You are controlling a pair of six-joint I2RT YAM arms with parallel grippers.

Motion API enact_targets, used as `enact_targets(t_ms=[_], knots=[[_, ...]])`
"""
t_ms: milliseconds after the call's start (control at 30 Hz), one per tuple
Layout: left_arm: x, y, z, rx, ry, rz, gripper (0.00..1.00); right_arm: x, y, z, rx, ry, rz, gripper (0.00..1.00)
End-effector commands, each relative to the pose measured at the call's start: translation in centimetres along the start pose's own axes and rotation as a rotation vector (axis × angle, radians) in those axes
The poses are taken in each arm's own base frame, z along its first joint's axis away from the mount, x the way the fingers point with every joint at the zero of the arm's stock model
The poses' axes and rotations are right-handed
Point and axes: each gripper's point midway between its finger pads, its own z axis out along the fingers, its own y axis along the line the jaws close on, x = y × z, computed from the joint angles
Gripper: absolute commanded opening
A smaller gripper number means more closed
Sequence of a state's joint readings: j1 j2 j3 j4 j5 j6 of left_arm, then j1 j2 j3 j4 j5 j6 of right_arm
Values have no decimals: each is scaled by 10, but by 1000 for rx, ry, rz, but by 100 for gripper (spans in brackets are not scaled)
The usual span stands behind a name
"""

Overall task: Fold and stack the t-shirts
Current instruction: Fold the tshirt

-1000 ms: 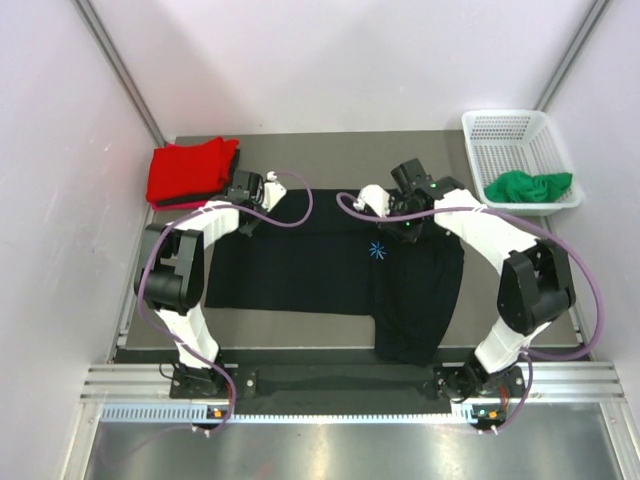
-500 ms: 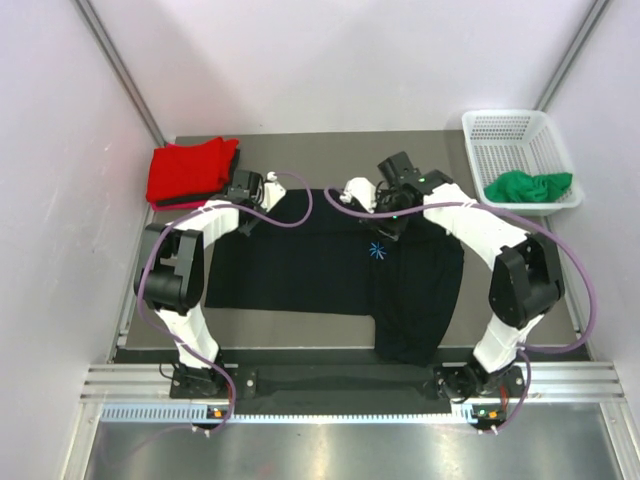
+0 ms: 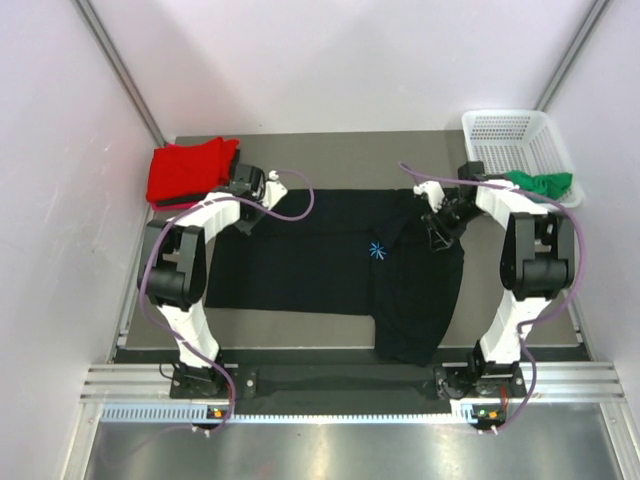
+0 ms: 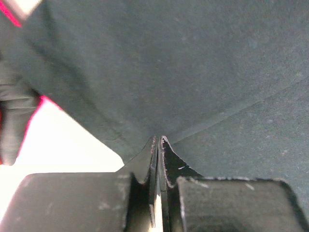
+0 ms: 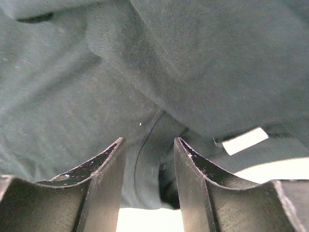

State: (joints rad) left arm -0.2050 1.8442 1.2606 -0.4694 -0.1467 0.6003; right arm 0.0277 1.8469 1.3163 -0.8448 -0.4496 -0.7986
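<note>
Folding the black t-shirt [image 3: 310, 270], with left claw [image 4: 158, 140] clamped on its far left edge and right claw [image 5: 149, 140] parted over its right side; next, probably pinching there before lifting.

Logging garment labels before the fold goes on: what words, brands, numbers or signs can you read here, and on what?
No words or numbers can be read in any view.
Black shirt: one small blue starburst mark, a sign only, no letters.
Red shirt, green shirt, basket: no print visible.
Both wrist views: plain dark cloth, no text.
</note>
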Motion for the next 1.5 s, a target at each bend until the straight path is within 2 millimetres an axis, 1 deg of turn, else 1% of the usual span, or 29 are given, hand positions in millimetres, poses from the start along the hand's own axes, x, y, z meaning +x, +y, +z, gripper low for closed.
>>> enact_targets(t_ms=[0,33,67,100,133,167,300,400,467,633,700,767,833,867,933,967,1033,1067,1133,1167,1233,1267,1333,1367,1467], knots=[[3,-3,2,21,41,5,3,-14,-9,6,-40,-69,-52,45],[4,-3,3,25,50,7,3,-19,-16,5,-26,-79,-63,45],[4,-3,4,26,51,7,2,-18,-19,11,-30,-69,-59,46],[4,-3,4,29,53,7,2,-18,-22,12,-28,-66,-61,46],[4,-4,5,31,55,9,2,-15,-36,7,-5,-78,-41,46],[6,-4,6,32,62,13,2,-14,-40,9,-6,-77,-36,47],[10,-5,10,31,77,22,2,-20,-56,9,25,-94,-33,47],[11,-7,12,38,81,20,2,-25,-66,9,46,-102,-26,47],[11,-8,12,38,81,18,2,-24,-68,14,41,-98,-18,47],[12,-9,14,39,82,17,1,-33,-72,13,53,-130,-9,47],[12,-9,14,40,82,14,1,-36,-72,14,41,-137,5,47],[11,-8,14,38,77,13,2,-39,-71,12,35,-149,7,42],[10,-8,15,39,75,14,2,-42,-67,9,21,-155,11,35],[10,-8,14,38,74,14,1,-44,-65,6,19,-158,7,28],[9,-8,14,37,73,15,1,-44,-60,1,14,-153,9,22],[8,-6,14,33,68,16,1,-46,-57,-8,27,-158,-2,21],[7,-5,13,29,60,15,1,-44,-51,-16,28,-150,-11,20],[5,-5,12,28,55,15,1,-48,-48,-26,37,-158,-24,19],[4,-4,10,26,45,11,1,-46,-40,-35,31,-149,-27,16],[3,-4,10,23,42,10,1,-49,-36,-44,39,-158,-33,15],[2,-3,8,19,32,11,1,-47,-24,-51,14,-152,-26,13],[1,-2,7,15,27,14,1,-48,-20,-59,21,-157,-32,12],[2,-3,6,12,20,14,1,-42,-12,-63,14,-142,-30,12],[0,-1,4,7,7,13,1,-40,-7,-69,18,-139,-32,11],[0,-3,4,9,-2,10,1,-38,-1,-76,27,-135,-34,10]])
